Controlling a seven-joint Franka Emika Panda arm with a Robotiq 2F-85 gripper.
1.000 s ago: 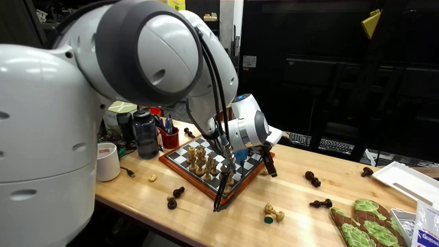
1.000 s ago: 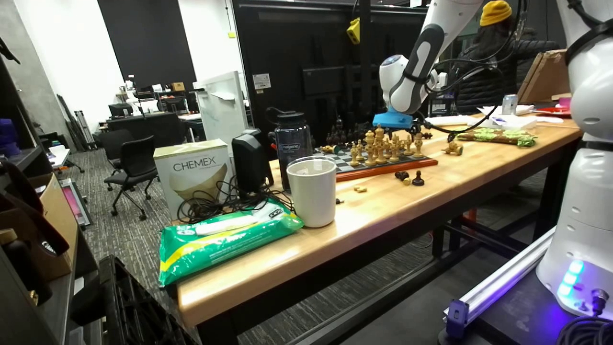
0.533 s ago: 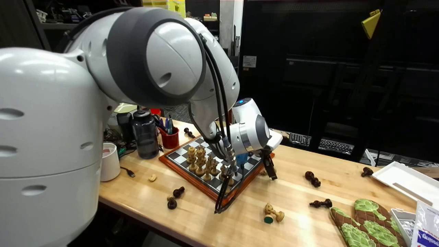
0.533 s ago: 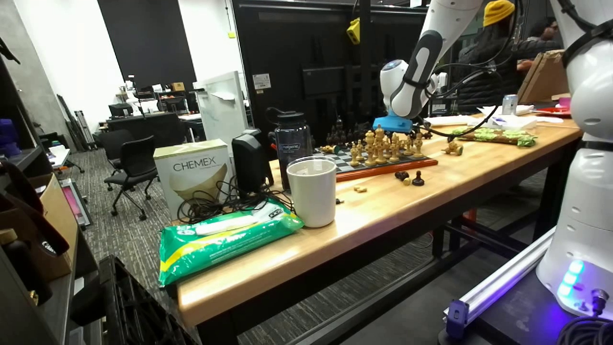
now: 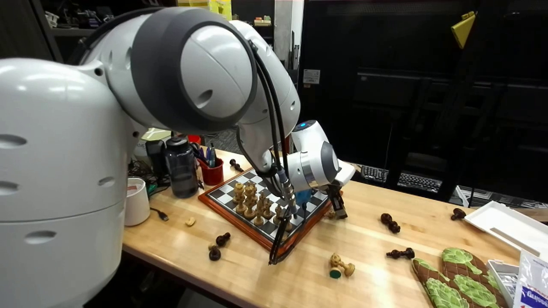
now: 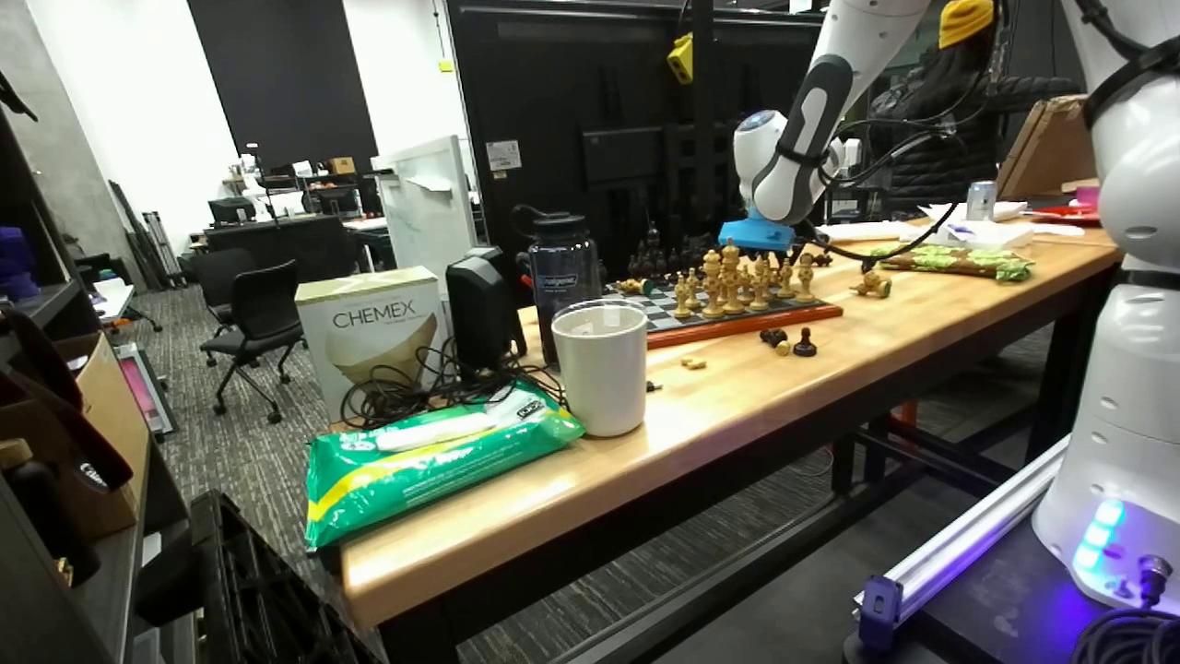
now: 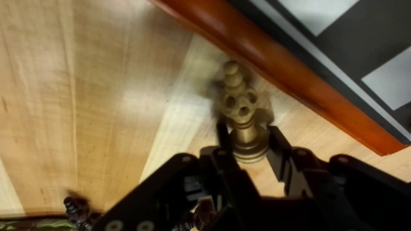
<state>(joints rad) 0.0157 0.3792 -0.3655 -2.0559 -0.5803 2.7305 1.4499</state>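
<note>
Wooden tabletop (image 7: 96,112) seen under the gripper (image 7: 248,131), a light chess piece (image 7: 242,106) between its fingers (image 7: 277,150)

On the tabletop, the light chess piece is seen lying beneath the gripper, its base flanked by the dark fingers — one on each side — and its pierced head pointed ahead of them. The fingers are held a little apart, and the gap is filled by the base in the wrist view; whether the piece is pinched or only straddled cannot be told.

Just ahead of the piece's tip, the reddish rim of a chessboard (image 7: 282,69) is seen slanting past the gripper. From an exterior view, the gripper is shown near the board's edge, while upright pale pieces (image 5: 250,201) are grouped on the squares, apart from it.

On the gripper's other side, away from the board, fallen dark pieces (image 5: 402,254), a white tray (image 5: 501,218) and leaf-patterned oven mitts (image 5: 473,282) are spread. Across the board from the gripper — well apart — a red cup (image 5: 212,174) of pens and a dark bottle (image 5: 182,171) are placed.
</note>
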